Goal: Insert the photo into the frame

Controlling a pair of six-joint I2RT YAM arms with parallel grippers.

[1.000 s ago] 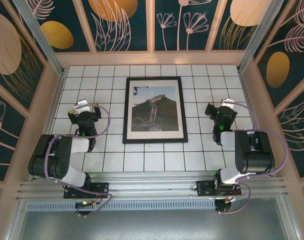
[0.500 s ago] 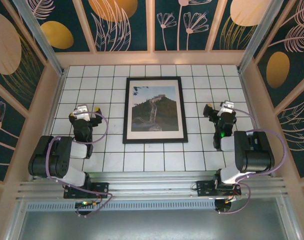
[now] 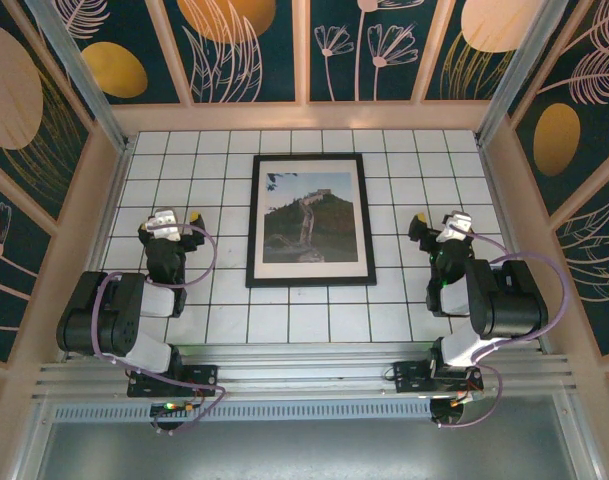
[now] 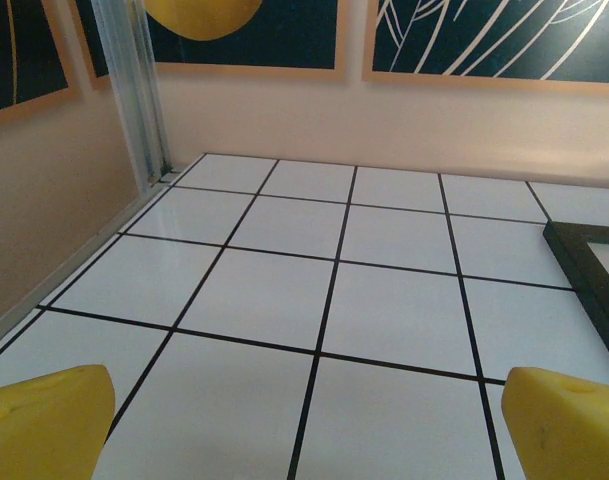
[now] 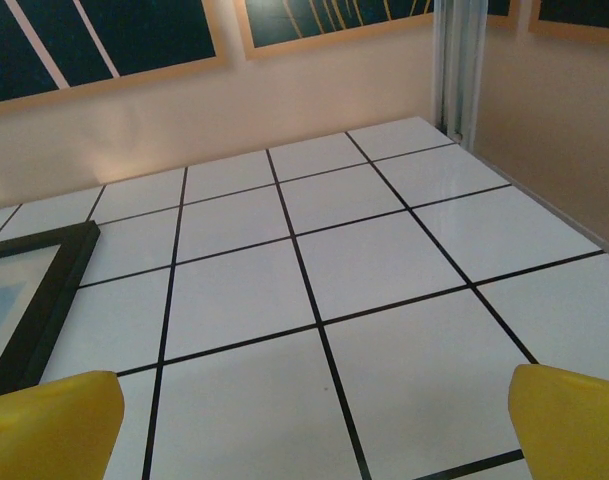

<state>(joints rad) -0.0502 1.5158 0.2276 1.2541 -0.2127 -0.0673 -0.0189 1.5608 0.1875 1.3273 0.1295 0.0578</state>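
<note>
The black frame (image 3: 254, 220) lies flat in the middle of the tiled table with the photo (image 3: 309, 225) inside it, picture side up, showing a stone wall on hills. My left gripper (image 3: 172, 213) hovers left of the frame, open, with nothing between its yellow fingertips (image 4: 44, 420). In the left wrist view the frame's corner (image 4: 589, 260) sits at the right edge. My right gripper (image 3: 442, 217) hovers right of the frame, open and empty too. The right wrist view has the frame's edge (image 5: 44, 290) at the left and a yellow fingertip (image 5: 569, 420) at the lower right.
The white tiled table (image 3: 384, 310) is boxed in by peach walls with dark floral panels. A metal corner post (image 4: 134, 90) stands at the far left and another (image 5: 456, 60) at the far right. Both arm bases sit at the near edge.
Both arms have swung and folded back a little beside the frame. The left wrist has straightened and the right elbow has tucked in. Both grippers stay open; frame and photo have not moved.
</note>
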